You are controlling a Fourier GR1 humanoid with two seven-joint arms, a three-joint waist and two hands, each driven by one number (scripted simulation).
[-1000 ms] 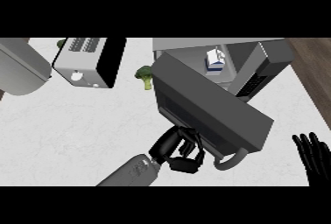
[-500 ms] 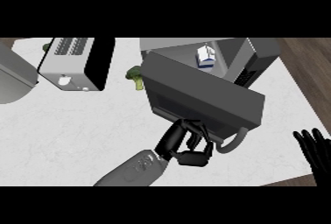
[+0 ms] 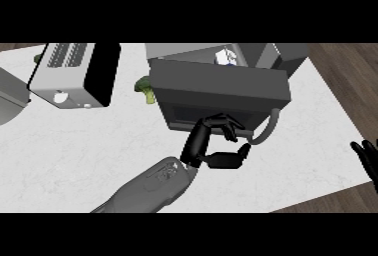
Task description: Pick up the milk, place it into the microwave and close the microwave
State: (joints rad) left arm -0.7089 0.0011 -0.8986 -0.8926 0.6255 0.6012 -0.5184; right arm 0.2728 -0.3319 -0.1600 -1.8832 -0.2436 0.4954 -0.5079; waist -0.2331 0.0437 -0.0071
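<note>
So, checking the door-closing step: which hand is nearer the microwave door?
Left. The left hand is up against the front of the microwave door, beside its handle. The right hand rests at the view's right edge, well away from it.

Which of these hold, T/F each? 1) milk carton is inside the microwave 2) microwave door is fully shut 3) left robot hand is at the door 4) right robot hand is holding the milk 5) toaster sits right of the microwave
1) True: the milk carton shows inside the microwave.
2) False: the microwave door is swung partway, leaving the cavity open.
3) True: the left robot hand has fingers against the door's face.
4) False: the right robot hand rests open at the view's right edge, holding nothing.
5) False: the toaster sits left of the microwave, with broccoli between them.
</note>
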